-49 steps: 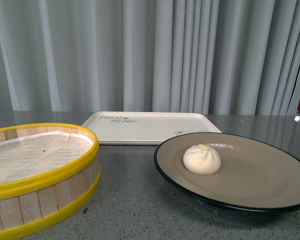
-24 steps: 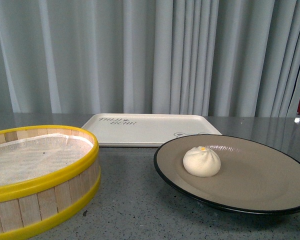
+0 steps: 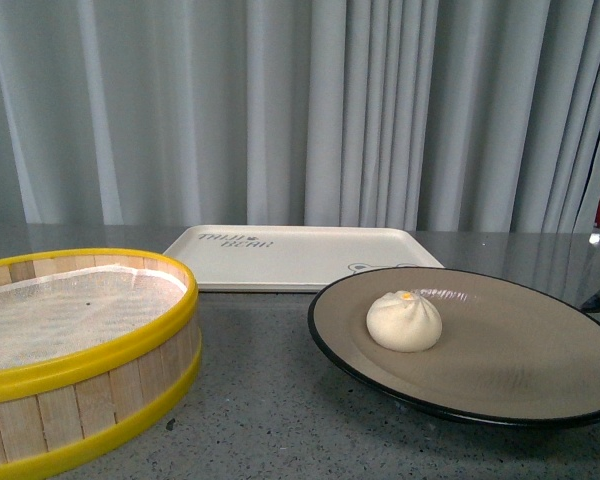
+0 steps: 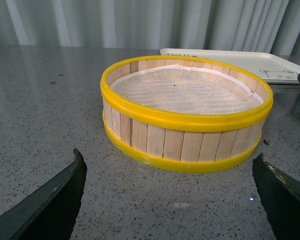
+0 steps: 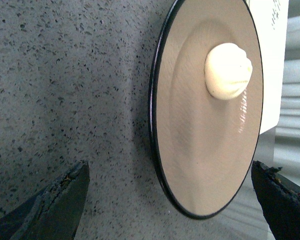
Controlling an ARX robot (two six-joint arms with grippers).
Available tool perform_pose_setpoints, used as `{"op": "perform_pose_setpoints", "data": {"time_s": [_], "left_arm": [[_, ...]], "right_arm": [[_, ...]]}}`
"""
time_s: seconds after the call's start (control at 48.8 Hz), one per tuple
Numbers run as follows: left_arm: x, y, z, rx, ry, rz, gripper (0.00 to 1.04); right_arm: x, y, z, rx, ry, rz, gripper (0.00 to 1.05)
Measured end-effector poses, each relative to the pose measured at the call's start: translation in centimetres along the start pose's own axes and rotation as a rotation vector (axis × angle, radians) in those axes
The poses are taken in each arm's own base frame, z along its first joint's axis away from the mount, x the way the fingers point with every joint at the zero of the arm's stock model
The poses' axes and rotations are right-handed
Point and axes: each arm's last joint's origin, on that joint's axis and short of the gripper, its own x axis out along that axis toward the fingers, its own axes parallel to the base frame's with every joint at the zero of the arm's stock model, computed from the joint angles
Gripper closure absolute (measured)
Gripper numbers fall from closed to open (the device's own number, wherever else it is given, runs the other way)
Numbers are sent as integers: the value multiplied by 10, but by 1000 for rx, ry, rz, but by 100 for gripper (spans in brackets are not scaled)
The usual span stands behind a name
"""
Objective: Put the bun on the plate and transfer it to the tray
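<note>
Speckled counter (image 4: 40, 110); left fingers (image 4: 50, 200) solely in left-wrist view.

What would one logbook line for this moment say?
bun on plate | plate on table, not yet on tray | left gripper open, facing basket | right gripper open, facing plate

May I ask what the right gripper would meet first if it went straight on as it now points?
Most likely the plate, at its black rim, just ahead of the open right gripper; the bun sits farther on. Height is unclear.
</note>
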Motion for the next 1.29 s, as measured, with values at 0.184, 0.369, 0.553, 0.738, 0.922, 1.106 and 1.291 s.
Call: {"op": "perform_pose_setpoints", "data": {"time_s": [0.184,0.369,0.553,0.738,0.922,1.106,1.291], "left_arm": [[0,0,0,0,0,0,7],[0,0,0,0,0,0,7],[0,0,0,0,0,0,7],[0,0,0,0,0,0,7],[0,0,0,0,0,0,7],[0,0,0,0,0,0,7],[0,0,0,0,0,0,7]], "right_arm": [[19,-3,-1,-34,-16,13,8],[34,-7,-4,-48,-25,24,8],[49,-12,-7,-65,-22,29,8],[66,-16,-4,-88,-30,40,8],[79,-15,-5,-100,-25,64,38],[83,-15,-2,-148,-24,45,75],[76,-22,4,-229,-15,-48,102]]}}
